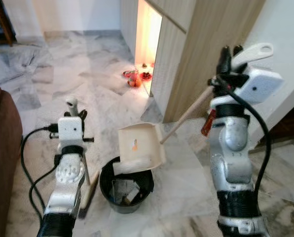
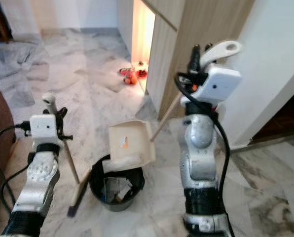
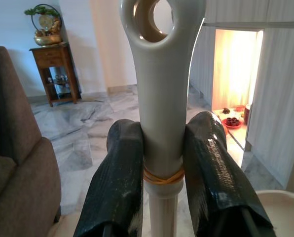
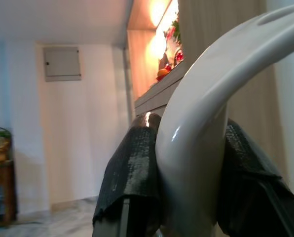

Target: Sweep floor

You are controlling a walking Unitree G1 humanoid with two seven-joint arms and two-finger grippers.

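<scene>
The right end effector (image 1: 229,55) is clamped on the dustpan handle (image 1: 252,52) — the pale dustpan (image 1: 141,144) hangs below it, tipped over the black bin (image 1: 126,185). The left end effector (image 1: 74,109) grips the broom (image 2: 70,163) handle's top; both tools look light, stiff, smooth — best held high.

Both arms are silver metal with rounded joint housings and black cuffs down near 6 o'clock. Each wrist carries a boxy white camera module with a small dark dot on its face. Thick black cables loop off both, the left one bulging out toward 9 o'clock. Gripper fingers (image 3: 118,187) are chunky black with a rough, grippy texture.
</scene>
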